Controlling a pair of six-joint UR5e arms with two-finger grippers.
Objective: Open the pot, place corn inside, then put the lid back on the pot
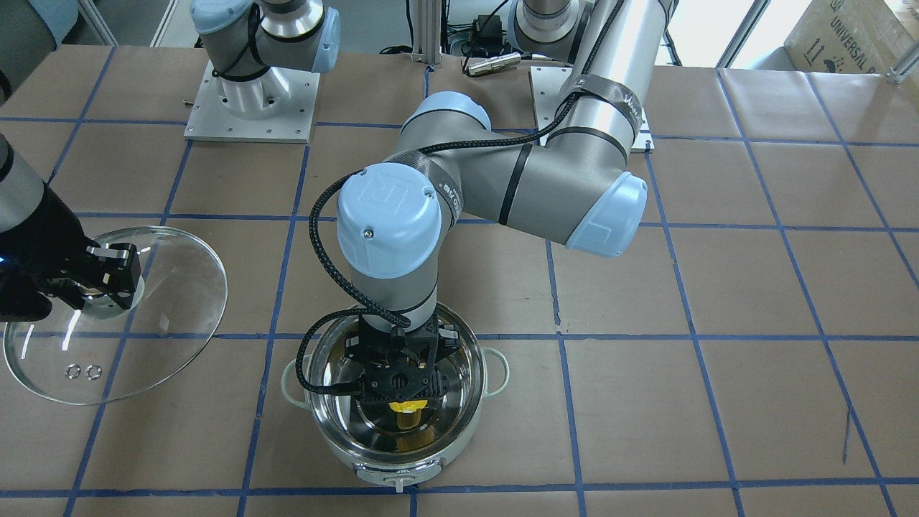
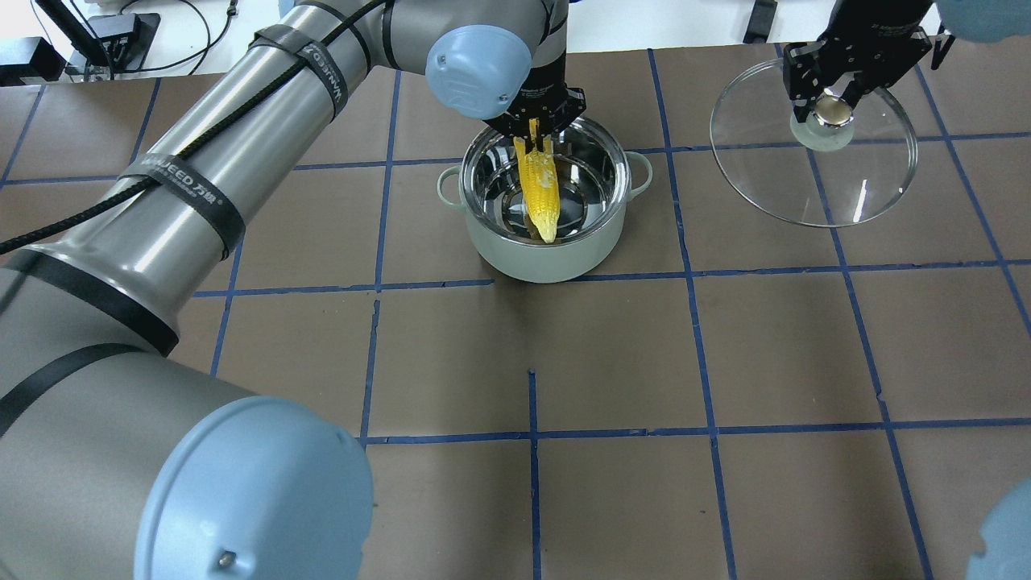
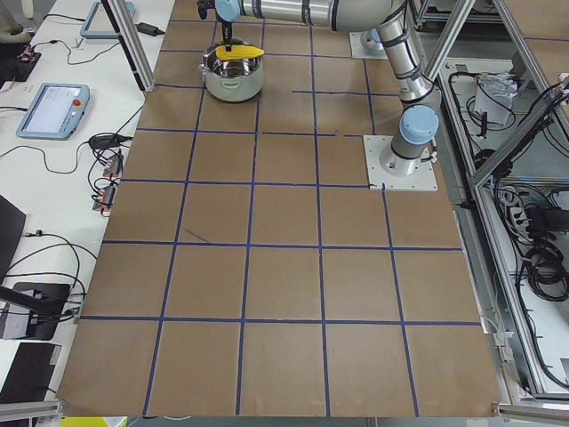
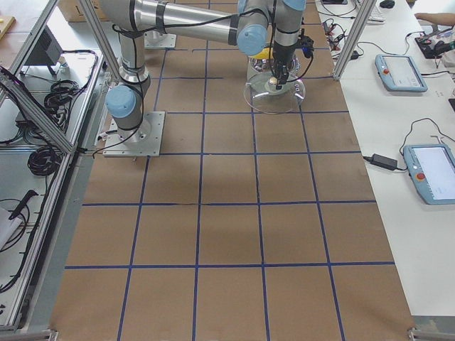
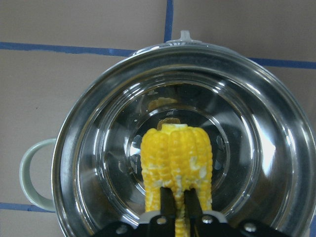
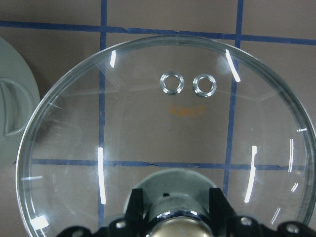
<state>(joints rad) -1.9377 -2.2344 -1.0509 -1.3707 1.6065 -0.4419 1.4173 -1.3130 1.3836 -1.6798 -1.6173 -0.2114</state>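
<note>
The pot stands open on the table, also seen in the front view and the left wrist view. My left gripper is shut on the thick end of the corn and holds it over the pot's opening, tip pointing down inside. I cannot tell if the tip touches the bottom. The corn fills the middle of the left wrist view. My right gripper is shut on the knob of the lid and holds it tilted, to the pot's right. The lid also shows in the right wrist view.
The table is brown with blue tape lines. The arm base plates sit at the robot's side, with a metal cylinder between them. Tablets lie on the side benches. A pale green part of the pot shows beside the lid.
</note>
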